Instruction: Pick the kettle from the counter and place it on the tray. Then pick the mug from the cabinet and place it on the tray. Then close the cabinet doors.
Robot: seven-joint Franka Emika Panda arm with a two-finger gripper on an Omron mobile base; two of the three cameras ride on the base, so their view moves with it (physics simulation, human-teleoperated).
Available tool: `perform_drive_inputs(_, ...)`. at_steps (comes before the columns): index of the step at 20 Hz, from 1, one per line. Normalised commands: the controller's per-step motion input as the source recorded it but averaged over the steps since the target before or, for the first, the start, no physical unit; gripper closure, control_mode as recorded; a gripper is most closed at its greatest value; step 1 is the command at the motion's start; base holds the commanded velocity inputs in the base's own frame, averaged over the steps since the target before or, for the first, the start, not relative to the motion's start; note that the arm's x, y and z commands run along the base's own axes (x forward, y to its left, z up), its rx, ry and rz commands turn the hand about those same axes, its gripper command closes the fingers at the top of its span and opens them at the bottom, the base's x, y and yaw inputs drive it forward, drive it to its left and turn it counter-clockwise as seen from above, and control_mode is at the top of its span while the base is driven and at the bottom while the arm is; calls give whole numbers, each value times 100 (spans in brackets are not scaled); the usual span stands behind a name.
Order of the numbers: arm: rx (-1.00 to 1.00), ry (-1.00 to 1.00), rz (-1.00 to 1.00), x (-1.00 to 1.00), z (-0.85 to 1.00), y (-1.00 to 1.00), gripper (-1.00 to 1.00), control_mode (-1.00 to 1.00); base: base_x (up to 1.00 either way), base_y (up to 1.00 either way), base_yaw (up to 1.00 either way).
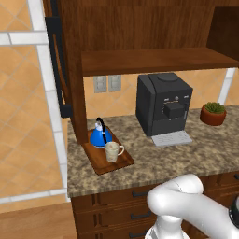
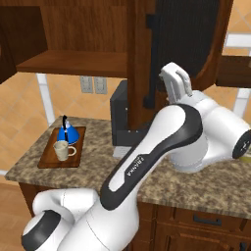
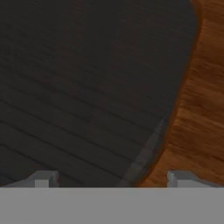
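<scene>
**Kettle and mug on the tray, hand up against the right cabinet door**

In the left base view the tray (image 1: 108,161) lies at the left end of the counter (image 1: 186,158), left of centre in the frame. The kettle (image 1: 100,135) stands on its far part and the mug (image 1: 112,151) just in front of it, the two close together; the mug's handle points right. Right of the tray, well apart, stands the coffee machine (image 1: 163,105), and a potted plant (image 1: 213,113) sits at the right edge. The cabinet (image 1: 154,28) fills the top of the frame with its shelf (image 1: 158,59) bare, and the left door (image 1: 58,70) stands open at upper left.

In the right base view the right door (image 2: 184,34) stands open in the upper middle, edge toward the camera, its bar handle (image 2: 152,59) on the near side. The gripper (image 2: 175,83) sits right of that handle, close against the door.

In the hand view the fingertips (image 3: 43,178) rise well apart at the bottom, nothing between them, with the dark glass (image 3: 87,87) just ahead and the wood frame (image 3: 201,109) at right
</scene>
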Motion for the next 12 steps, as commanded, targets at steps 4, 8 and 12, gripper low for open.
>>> perform_drive_inputs(4,0,6,7,61,-12,47,-100,-100,0,0,0)
perform_drive_inputs(8,-3,0,-3,45,-36,65,-100,-100,0,0,0)
perform_drive_inputs(12,-3,1,-10,63,-8,67,-100,-100,0,0,0)
